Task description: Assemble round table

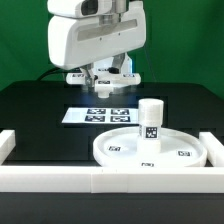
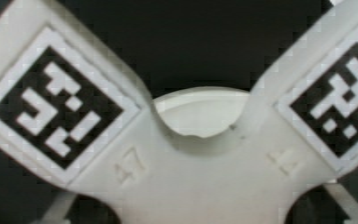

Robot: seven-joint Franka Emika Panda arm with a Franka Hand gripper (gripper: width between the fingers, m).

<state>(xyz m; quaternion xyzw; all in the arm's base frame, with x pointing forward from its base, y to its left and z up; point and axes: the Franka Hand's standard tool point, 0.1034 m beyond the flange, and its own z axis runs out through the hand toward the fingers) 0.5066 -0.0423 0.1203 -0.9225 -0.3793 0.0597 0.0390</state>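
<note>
The large round rimmed disc (image 1: 150, 150) lies flat near the table's front, toward the exterior view's right. The short cylindrical post (image 1: 150, 118) stands upright on its middle. At the back, my gripper (image 1: 105, 84) reaches down onto the flat base piece (image 1: 80, 76), whose tagged ends stick out on both sides. In the wrist view the base piece (image 2: 202, 165) fills the picture, with two square tags and a rounded white part showing in the notch between its arms. My gripper (image 2: 197, 206) is shut on its narrow waist, a finger (image 2: 59, 206) at either side. The piece is held up clear of the table.
The marker board (image 1: 100, 115) lies flat between the gripper and the disc. A long white border rail (image 1: 60, 178) runs along the table's front, with raised ends at both sides. The tabletop is black.
</note>
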